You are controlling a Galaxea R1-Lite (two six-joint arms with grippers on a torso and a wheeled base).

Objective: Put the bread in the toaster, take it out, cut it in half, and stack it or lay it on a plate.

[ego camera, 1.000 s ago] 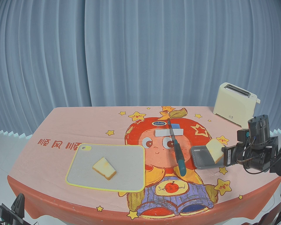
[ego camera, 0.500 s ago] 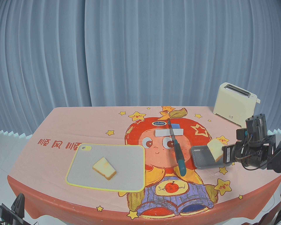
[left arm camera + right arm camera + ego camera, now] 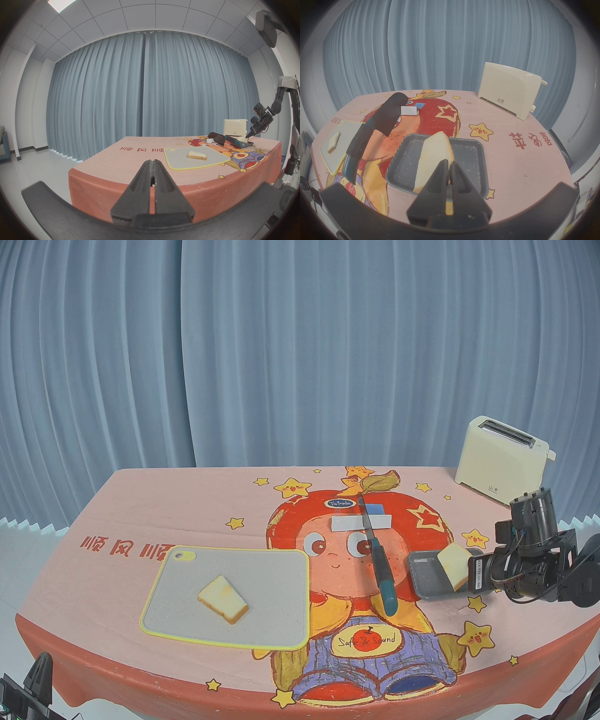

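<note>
My right gripper (image 3: 469,571) is shut on a half slice of bread (image 3: 453,564), held on edge and tilted low over the grey plate (image 3: 425,572). In the right wrist view the fingertips (image 3: 441,171) pinch the lower end of that bread half (image 3: 434,154) above the plate (image 3: 473,154). The other bread half (image 3: 223,599) lies flat on the grey cutting board (image 3: 262,577). A cream toaster (image 3: 503,462) stands at the back right. My left gripper (image 3: 153,178) is shut and holds nothing, hanging off the table's near left corner.
A knife (image 3: 380,562) with a teal handle lies between board and plate, its blade resting on a white block (image 3: 350,523). The plate sits on the right part of the table, well back from the front edge. Crumbs dot the plate.
My right gripper has moved left and down with the bread half, bringing it lower over the plate. The left arm, knife and board have stayed put.
</note>
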